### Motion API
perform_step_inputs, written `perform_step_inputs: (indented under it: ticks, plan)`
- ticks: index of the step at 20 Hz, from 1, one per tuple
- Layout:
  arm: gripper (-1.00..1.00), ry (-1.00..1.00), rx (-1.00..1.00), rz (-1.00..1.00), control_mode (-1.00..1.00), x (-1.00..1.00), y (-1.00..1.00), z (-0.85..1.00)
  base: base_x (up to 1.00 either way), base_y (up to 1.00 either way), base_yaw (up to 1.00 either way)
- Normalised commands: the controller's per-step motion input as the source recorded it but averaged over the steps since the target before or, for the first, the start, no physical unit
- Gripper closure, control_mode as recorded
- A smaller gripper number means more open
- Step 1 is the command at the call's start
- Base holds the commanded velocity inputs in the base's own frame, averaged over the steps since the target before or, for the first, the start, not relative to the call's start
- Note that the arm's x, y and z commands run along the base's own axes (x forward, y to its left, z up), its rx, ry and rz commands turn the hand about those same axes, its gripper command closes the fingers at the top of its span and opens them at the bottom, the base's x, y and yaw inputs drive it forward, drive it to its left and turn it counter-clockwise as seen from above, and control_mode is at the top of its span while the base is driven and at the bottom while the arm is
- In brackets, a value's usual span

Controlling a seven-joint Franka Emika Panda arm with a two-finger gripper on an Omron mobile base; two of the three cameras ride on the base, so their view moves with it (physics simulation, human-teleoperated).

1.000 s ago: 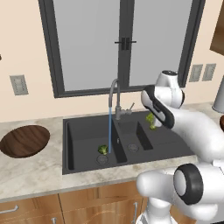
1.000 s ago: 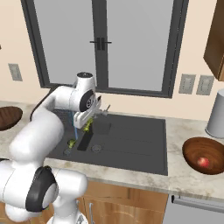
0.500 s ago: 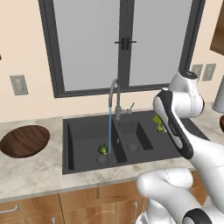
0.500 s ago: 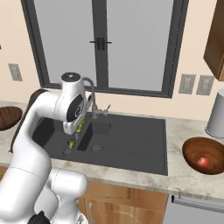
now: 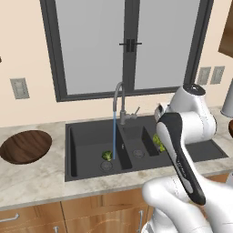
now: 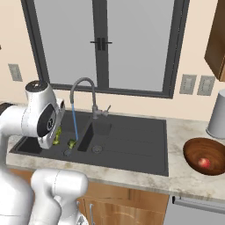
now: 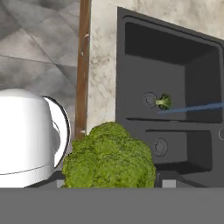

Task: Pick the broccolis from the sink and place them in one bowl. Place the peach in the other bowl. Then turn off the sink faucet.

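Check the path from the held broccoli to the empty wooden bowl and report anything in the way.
The broccoli sits in the gripper above the sink. Toward the empty bowl stand the faucet and its water stream; otherwise the sink's left basin with another broccoli in it, then bare counter.

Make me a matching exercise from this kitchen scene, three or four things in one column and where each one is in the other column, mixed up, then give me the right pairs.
Things:
1. peach
2. broccoli floret under the water stream
3. broccoli floret right at the hand camera
4. empty wooden bowl

Places:
A. on the counter at the far left of the left base view
B. in the gripper
C. in the wooden bowl on the counter to the right of the sink
D. on the floor of the sink's left basin, by the drain

Pairs: 1-C, 2-D, 3-B, 4-A
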Motion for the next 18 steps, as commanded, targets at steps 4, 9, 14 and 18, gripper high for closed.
perform_step_inputs:
  ticks: [4,9,14,18]
  plan:
    - [1.0,0.0,-0.03,0.19,-1.0,-0.52,0.82,0.11,0.0,0.0,0.0]
    - [1.0,0.0,0.0,0.22,-1.0,-0.29,0.86,0.08,0.0,0.0,0.0]
    - [1.0,0.0,0.0,0.22,-1.0,-0.05,0.78,0.02,0.0,0.0,0.0]
    - [1.0,-0.04,0.0,0.18,-1.0,0.0,0.67,0.09,0.0,0.0,0.0]
